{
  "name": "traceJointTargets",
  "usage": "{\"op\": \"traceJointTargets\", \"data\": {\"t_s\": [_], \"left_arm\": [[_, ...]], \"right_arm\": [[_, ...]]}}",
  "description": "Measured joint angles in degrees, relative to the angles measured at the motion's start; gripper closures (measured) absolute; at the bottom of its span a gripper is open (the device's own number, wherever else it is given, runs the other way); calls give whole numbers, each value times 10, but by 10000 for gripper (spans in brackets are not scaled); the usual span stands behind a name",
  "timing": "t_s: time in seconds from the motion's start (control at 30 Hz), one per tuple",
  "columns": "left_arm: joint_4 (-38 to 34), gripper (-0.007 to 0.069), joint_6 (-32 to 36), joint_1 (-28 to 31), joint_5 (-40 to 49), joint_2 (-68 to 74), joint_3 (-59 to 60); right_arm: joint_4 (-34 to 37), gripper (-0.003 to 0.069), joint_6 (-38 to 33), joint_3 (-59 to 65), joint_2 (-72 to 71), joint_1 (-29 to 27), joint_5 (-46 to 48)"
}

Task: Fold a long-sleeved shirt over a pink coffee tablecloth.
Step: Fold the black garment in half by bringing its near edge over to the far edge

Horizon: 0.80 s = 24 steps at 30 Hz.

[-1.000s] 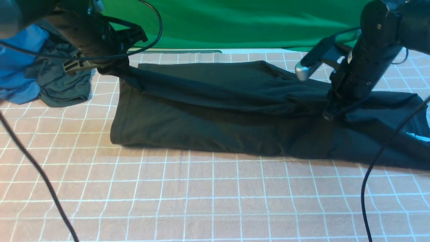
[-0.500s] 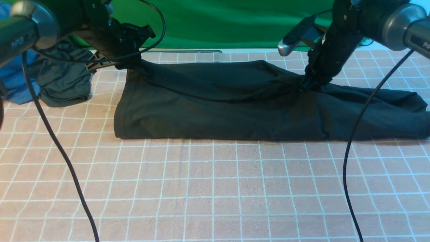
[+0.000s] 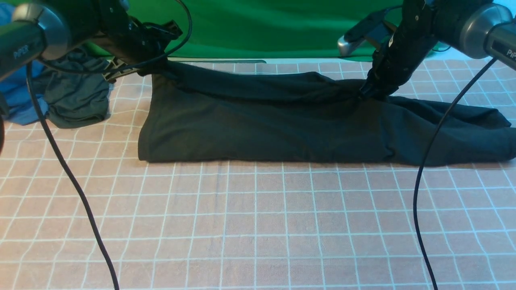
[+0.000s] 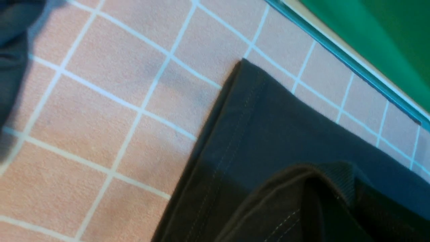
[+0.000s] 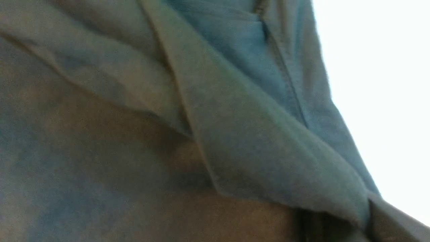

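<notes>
The long-sleeved shirt (image 3: 262, 117) lies as a long black band across the pink coffee tablecloth (image 3: 258, 225), its folded edge toward me. My left gripper (image 3: 157, 69) is shut on the shirt's far left corner. My right gripper (image 3: 367, 93) is shut on a bunch of the cloth at the far right of the body, with the rest trailing to the right. In the left wrist view a stitched hem corner (image 4: 248, 111) lies on the grid and a pinched fold (image 4: 302, 198) hides the fingers. Shirt cloth (image 5: 201, 134) fills the right wrist view.
A dark grey-green garment (image 3: 76, 100) bunched with blue cloth (image 3: 18, 100) lies at the far left. The green backdrop (image 3: 262, 28) hangs behind the table's far edge. Black cables (image 3: 72, 181) (image 3: 419, 193) hang from both arms over the tablecloth.
Both grippers have moved toward the far edge with the shirt's upper layer. The near folded edge has slid back and straightened, and the cloth lies flatter.
</notes>
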Motion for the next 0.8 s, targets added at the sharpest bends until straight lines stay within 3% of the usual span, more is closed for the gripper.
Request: {"op": "traceJointTargets", "data": {"t_s": [0.3, 0.43, 0.5, 0.67, 0.8], "left_arm": [[17, 592, -3, 1, -8, 18, 0], [20, 589, -3, 2, -21, 34, 0], [20, 564, -3, 2, -36, 40, 0], [24, 421, -4, 3, -68, 40, 0], [37, 284, -3, 4, -51, 29, 0]], "right_arm": [[9, 570, 7, 0, 5, 0, -23], [9, 492, 9, 0, 20, 0, -49], [9, 408, 10, 0, 26, 0, -67], [9, 293, 39, -3, 29, 0, -111], [12, 308, 52, -19, 10, 0, -76]]}}
